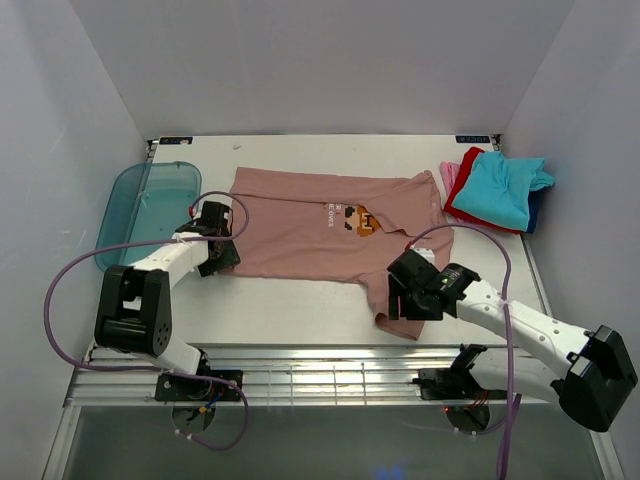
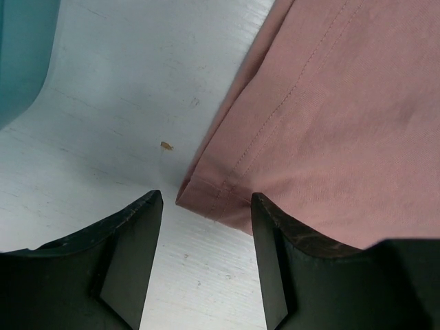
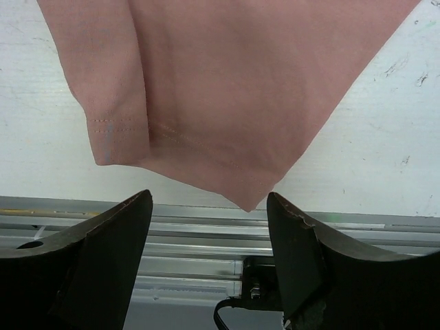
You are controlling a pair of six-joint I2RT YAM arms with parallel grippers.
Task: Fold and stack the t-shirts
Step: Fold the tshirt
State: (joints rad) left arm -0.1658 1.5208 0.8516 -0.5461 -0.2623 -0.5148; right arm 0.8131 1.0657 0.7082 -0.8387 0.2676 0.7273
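Observation:
A dusty-pink t-shirt (image 1: pixel 320 225) with a small pixel figure print lies spread flat mid-table. My left gripper (image 1: pixel 222 256) hovers at its near-left hem corner. In the left wrist view that gripper (image 2: pixel 206 199) is open, and the stitched hem corner (image 2: pixel 206 196) lies just ahead of the gap, with the right finger over the cloth. My right gripper (image 1: pixel 403 303) is over the shirt's near-right flap. In the right wrist view it (image 3: pixel 210 199) is open too, with the pink cloth's pointed corner (image 3: pixel 249 199) just beyond the fingertips. Folded t-shirts (image 1: pixel 500 190), turquoise on top of red, pink and dark blue, are stacked at the back right.
A translucent teal tray (image 1: pixel 130 215) lies at the table's left edge, also showing in the left wrist view's corner (image 2: pixel 20 55). The table's near edge with metal rails (image 3: pixel 206 234) runs just below the right gripper. White walls close in three sides.

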